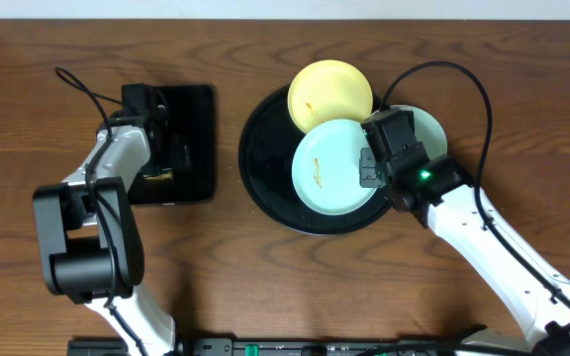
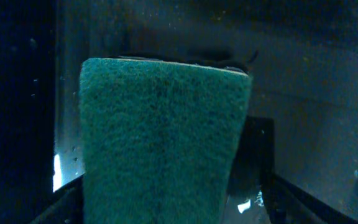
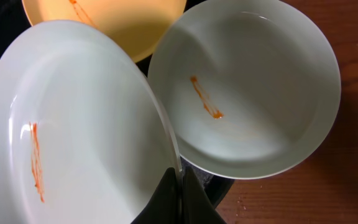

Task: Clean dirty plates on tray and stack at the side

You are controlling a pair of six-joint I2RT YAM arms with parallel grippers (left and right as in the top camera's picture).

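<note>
The round black tray holds two plates. The pale yellow plate lies at the back. My right gripper is shut on the right rim of a mint-blue plate, which tilts over the tray and carries an orange smear. In the right wrist view the jaws pinch that plate's edge. The second mint-blue plate, also smeared, lies beside it and overhangs the tray's right rim. My left gripper is over the rectangular tray, open around a green scouring pad.
The smaller rectangular black tray lies at the left on the wooden table. Cables loop from both arms above the table. Bare wood lies right of the round tray and along the front.
</note>
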